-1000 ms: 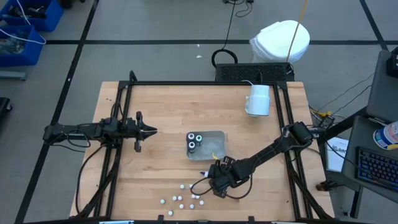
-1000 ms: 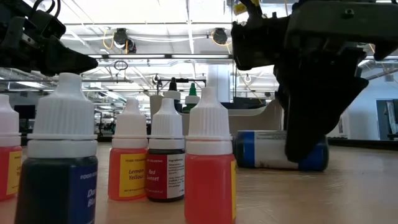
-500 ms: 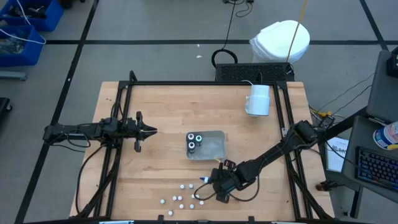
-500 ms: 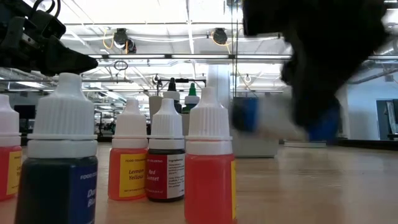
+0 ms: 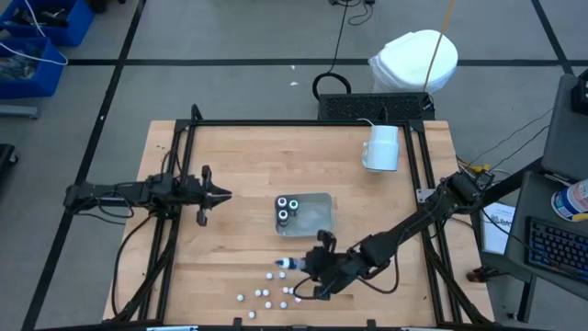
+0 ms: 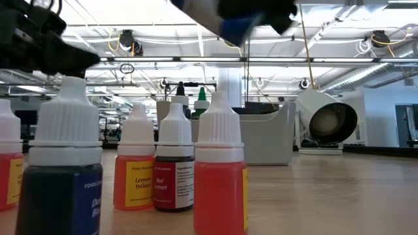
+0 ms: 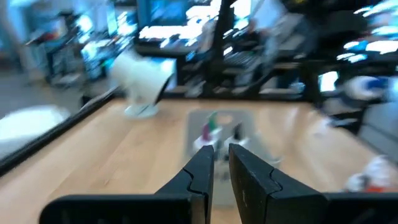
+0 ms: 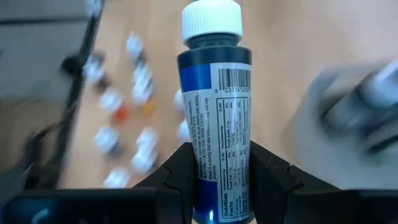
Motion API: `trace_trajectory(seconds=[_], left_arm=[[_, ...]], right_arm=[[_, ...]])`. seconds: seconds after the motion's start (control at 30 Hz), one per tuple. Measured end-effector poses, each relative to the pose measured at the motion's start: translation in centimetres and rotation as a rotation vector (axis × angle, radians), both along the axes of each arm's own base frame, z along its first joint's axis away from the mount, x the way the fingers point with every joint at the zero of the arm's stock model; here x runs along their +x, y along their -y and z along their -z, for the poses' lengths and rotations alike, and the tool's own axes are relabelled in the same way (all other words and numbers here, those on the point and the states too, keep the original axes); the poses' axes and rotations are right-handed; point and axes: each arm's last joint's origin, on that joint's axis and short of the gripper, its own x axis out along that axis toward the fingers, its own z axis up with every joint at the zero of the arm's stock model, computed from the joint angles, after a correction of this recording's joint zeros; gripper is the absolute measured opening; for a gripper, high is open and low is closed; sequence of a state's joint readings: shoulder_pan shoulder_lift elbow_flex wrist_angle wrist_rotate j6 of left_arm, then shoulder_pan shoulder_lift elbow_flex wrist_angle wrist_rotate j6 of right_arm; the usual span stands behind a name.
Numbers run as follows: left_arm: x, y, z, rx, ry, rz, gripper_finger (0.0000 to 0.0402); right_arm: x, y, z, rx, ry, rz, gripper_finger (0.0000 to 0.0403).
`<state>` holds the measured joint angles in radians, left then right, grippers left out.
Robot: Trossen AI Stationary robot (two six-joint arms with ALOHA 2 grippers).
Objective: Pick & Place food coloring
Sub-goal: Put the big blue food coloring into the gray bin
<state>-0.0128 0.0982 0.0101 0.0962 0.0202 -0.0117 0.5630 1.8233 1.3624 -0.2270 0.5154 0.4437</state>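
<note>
High view first, for the big things: one wooden worktop (image 5: pixel 230 175), one white mug (image 5: pixel 381 147) at its far side, one clear tray (image 5: pixel 317 216) near the middle with three small bottles (image 5: pixel 288 210) in it, and two arms. The left pincer (image 5: pixel 223 194) waits well apart over bare wood with its fingers nearly together and nothing between them. The right pincer (image 8: pixel 214 177) is clamped on a blue bottle (image 8: pixel 214 93), gripped low on the body with the white cap pointing away, lifted off the wood between the tray and the cluster of standing bottles (image 5: pixel 271 292) by the near edge. The main risk, as I judge it, is the hold: most of the bottle sticks out past the fingers, so a quick swing could twist it loose or drop it short of the tray. A low sweep could also knock over the standing bottles just beside it, and a careless release might tip the three bottles in the tray. I count about eleven white caps in the cluster from above; the low view shows five bottles up close, so the exact tally is uncertain.
</note>
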Motion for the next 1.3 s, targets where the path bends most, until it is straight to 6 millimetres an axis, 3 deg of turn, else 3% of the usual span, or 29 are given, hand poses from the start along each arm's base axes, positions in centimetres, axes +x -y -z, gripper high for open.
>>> trace_trajectory(seconds=[0.17,0.33,0.63,0.77,0.93,1.13,1.3], left_arm=[[0.0,0.9,-1.0,-0.004,0.099,0.145,0.0058],[0.3,1.8,-1.6,-0.012,0.155,0.209,0.0072],[1.9,3.7,-1.9,0.045,0.204,0.245,0.0204],[3.5,4.4,-2.3,0.059,0.155,0.221,0.0259],[6.4,5.6,-3.0,0.140,0.063,0.207,0.0298],[10.1,6.9,-4.7,0.155,0.032,0.195,0.0306],[12.2,7.6,-5.7,0.165,0.014,0.172,0.0289]], right_arm=[[0.8,1.0,-0.4,-0.232,0.087,0.074,0.0101],[2.2,2.6,-1.1,-0.282,0.148,0.087,0.0103],[4.0,5.1,-1.5,-0.290,0.230,0.010,0.0104],[4.5,6.6,-0.8,-0.241,0.352,-0.079,0.0105],[4.7,8.9,0.4,-0.211,0.402,-0.087,0.0105],[4.9,10.0,0.8,-0.195,0.372,-0.081,0.0106],[4.9,9.9,0.7,-0.195,0.382,-0.081,0.0106]])
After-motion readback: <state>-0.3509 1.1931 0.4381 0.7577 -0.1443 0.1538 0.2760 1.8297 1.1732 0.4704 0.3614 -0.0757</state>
